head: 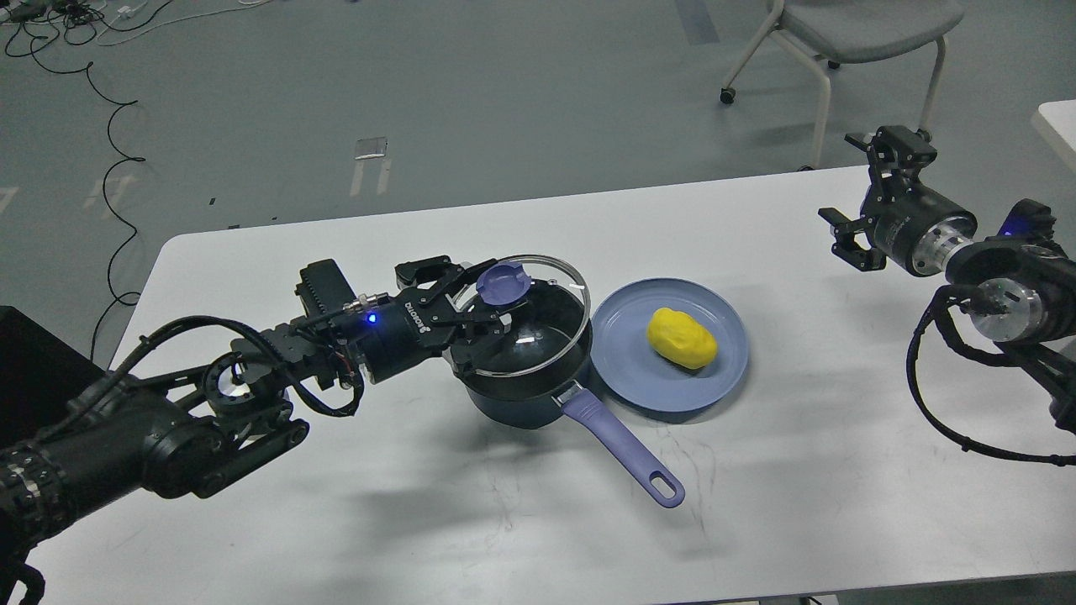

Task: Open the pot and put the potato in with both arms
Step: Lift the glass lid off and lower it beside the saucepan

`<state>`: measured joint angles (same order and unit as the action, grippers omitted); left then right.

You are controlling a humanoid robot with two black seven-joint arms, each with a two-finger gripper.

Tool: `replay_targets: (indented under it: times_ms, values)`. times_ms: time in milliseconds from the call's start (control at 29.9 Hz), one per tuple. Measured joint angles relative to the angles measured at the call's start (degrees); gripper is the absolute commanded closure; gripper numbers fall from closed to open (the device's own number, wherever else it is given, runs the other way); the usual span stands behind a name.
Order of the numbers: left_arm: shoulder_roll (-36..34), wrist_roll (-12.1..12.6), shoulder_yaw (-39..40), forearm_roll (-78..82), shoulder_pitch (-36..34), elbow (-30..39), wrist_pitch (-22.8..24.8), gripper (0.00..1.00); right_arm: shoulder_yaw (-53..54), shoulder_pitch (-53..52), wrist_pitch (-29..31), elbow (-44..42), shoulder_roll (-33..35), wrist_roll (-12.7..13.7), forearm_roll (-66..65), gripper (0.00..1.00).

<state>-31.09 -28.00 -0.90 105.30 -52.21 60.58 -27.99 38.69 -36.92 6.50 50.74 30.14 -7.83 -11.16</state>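
A dark pot point(525, 395) with a purple handle point(620, 449) stands on the white table point(336, 521). My left gripper point(487, 298) is shut on the purple knob point(503, 283) of the glass lid point(530, 332) and holds the lid tilted, lifted off the pot's rim on the left side. A yellow potato point(681, 337) lies on a blue plate point(626, 370) just right of the pot. My right gripper point(870, 197) is open and empty, above the table's far right edge, well away from the potato.
A grey chair point(849, 34) stands on the floor behind the table at the right. Black cables point(109, 160) trail over the floor at the far left. A second white surface point(1061, 126) shows at the right edge.
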Motion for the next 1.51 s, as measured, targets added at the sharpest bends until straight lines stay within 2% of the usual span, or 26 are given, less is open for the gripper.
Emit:
replay_targets:
  times_ms: [368,569,1371,1505]
  values:
    - [-9.8,0.0,0.7,-1.1,-1.3,0.8,0.0,0.45,0.0,-0.1,0.0,0.1,-0.4,0.0,0.0,0.00]
    - [-12.9,0.0,-0.1,-2.5,0.4,-0.3,0.0,0.45,0.0,-0.4,0.0,0.1,-0.5,0.0,0.0,0.00]
    - [-12.1,0.0,-0.2,-5.6,13.5,-11.2,0.0,0.41,-1.2,-1.0,0.0,-1.1,-1.1,0.0,-0.1,0.00]
    - [-11.5,0.0,-0.2,-6.9,13.8,-12.4,0.0,0.34,-1.2,-1.0,0.0,-1.1,-1.1,0.0,-0.1,0.00]
